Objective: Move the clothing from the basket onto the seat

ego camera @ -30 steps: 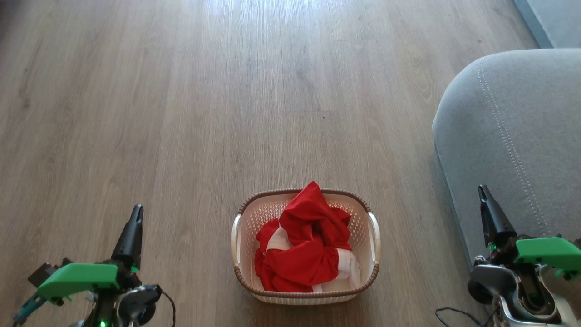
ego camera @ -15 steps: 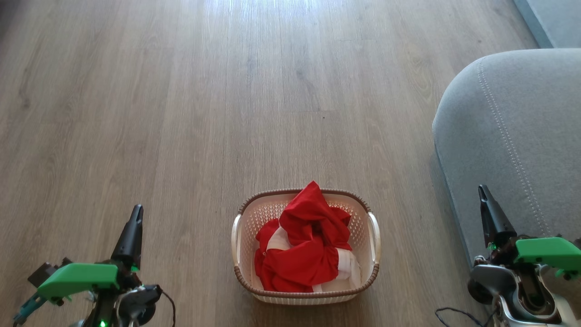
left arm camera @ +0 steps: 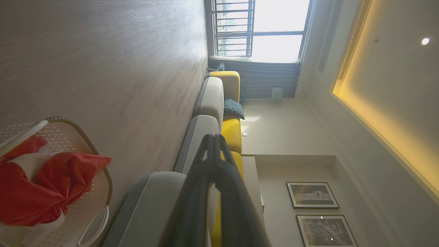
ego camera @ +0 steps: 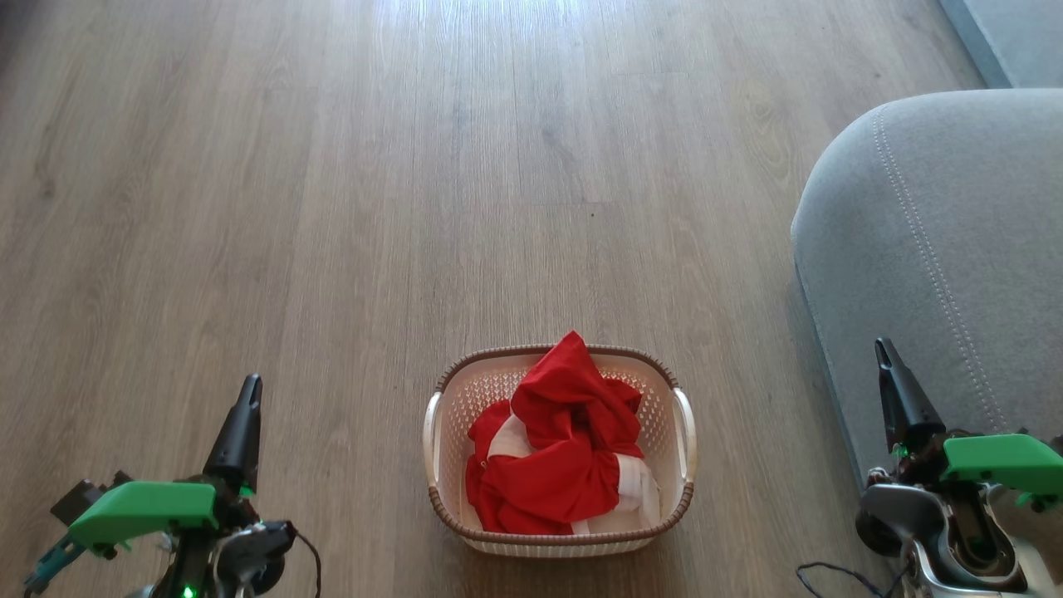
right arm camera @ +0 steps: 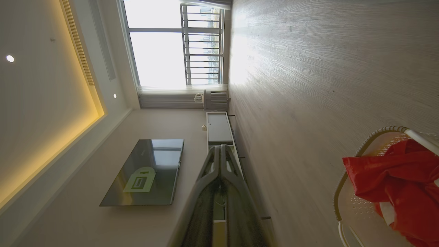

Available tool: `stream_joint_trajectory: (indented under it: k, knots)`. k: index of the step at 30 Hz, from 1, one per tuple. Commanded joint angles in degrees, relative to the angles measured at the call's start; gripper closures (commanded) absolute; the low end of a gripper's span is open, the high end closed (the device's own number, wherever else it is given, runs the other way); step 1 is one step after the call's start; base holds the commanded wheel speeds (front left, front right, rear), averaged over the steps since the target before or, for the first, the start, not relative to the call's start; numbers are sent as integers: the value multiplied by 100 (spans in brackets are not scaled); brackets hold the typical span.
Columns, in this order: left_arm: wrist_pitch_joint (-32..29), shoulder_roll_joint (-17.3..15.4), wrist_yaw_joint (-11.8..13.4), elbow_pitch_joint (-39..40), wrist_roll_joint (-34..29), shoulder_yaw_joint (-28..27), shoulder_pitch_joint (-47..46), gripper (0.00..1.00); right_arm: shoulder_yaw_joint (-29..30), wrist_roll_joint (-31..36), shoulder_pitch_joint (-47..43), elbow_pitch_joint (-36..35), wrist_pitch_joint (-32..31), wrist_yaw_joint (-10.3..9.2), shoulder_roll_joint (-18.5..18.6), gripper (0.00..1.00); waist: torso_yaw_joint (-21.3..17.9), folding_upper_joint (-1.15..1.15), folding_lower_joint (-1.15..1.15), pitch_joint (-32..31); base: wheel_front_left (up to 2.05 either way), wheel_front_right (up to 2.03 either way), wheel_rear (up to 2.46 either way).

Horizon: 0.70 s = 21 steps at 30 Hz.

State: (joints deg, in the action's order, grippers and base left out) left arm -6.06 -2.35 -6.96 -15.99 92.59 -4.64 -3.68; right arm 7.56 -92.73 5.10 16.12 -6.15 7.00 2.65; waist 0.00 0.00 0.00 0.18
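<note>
Left gripper (ego camera: 248,389) low at the left over the wooden floor (ego camera: 415,166), long dark fingers pressed tight together, nothing between them, well apart from the basket. Centre now: basket (ego camera: 482,355) flat on the boards, clothing (ego camera: 565,448) heaped inside. Bright red folds, one peak poking above the far rim, broad white bands tucked among the red, all soft and tangled. None of it on the seat yet. Over to the right: seat (ego camera: 930,232), grey, rounded corner, twin lines of pale stitching, apart from the basket. Right gripper (ego camera: 884,355) over the cushion, just inside its left edge, closed too, empty.

Risks, by judgement: pinching one fold and hauling both tangled garments up together, then shedding one onto the floor on the way across; snagging fabric on the rim and lifting or tipping the light basket; clamping the perforated wall instead of cloth.
</note>
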Motion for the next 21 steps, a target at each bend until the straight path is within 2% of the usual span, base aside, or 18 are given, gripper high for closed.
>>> stream_joint_trajectory:
  k: [1,21]
  knots:
    - [-42,-53,-53,196,-41,-186,-251,100,-106,55,108,-210,-33,48,22,100,0,0,0,0,0,0,0]
    - [-42,-53,-53,196,-41,-186,-251,100,-106,55,108,-210,-33,48,22,100,0,0,0,0,0,0,0]
